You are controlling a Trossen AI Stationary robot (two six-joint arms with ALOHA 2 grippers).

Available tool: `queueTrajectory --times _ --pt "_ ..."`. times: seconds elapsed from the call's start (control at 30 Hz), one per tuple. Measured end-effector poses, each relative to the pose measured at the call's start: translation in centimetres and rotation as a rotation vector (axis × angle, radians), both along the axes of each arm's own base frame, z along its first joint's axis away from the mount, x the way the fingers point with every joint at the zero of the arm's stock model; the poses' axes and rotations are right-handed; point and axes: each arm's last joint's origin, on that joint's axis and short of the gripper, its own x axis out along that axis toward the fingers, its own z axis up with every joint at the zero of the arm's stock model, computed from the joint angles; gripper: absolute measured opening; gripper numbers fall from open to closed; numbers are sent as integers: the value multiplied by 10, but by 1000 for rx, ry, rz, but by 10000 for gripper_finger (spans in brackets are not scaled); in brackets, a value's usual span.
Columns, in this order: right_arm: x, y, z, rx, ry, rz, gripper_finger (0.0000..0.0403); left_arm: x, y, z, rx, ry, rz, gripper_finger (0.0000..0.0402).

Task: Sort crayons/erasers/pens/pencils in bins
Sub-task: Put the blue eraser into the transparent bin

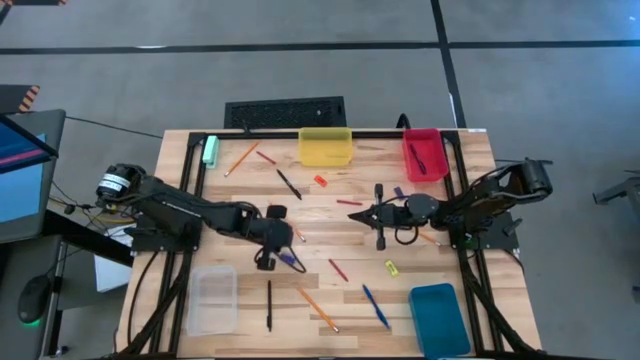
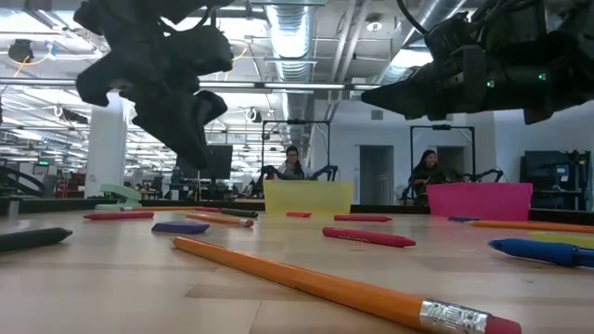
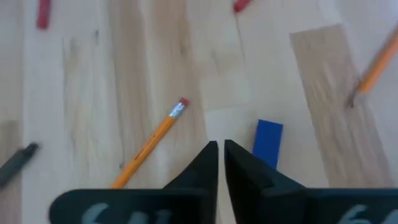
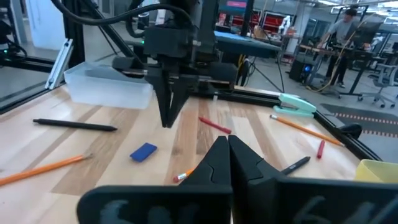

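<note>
While our left claw hung nearly shut and empty above a blue eraser, a pencil lay beside it. Our right claw was shut, empty.

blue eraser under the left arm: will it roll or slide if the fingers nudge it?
Probably slides rather than rolls: the blue eraser is a flat block lying on the smooth wood table. It looks small, so likely light. The left gripper hovers beside it.
</note>
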Motion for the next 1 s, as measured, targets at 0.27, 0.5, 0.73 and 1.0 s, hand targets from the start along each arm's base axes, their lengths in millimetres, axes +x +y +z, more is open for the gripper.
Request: queueTrajectory --times 0.27,0.5,0.73,1.0 --pt "0 -8 -4 -8 41 -36 2 3 -6 -15 -57 70 -105 129" --pt "0 -2 -3 17 34 -11 2 13 -15 -51 21 157 -153 187" --pt "0 6 -1 -2 15 -26 2 19 -18 -62 21 160 -153 174" --pt "0 6 -1 -1 9 -28 2 17 -19 -63 -8 182 -206 68"
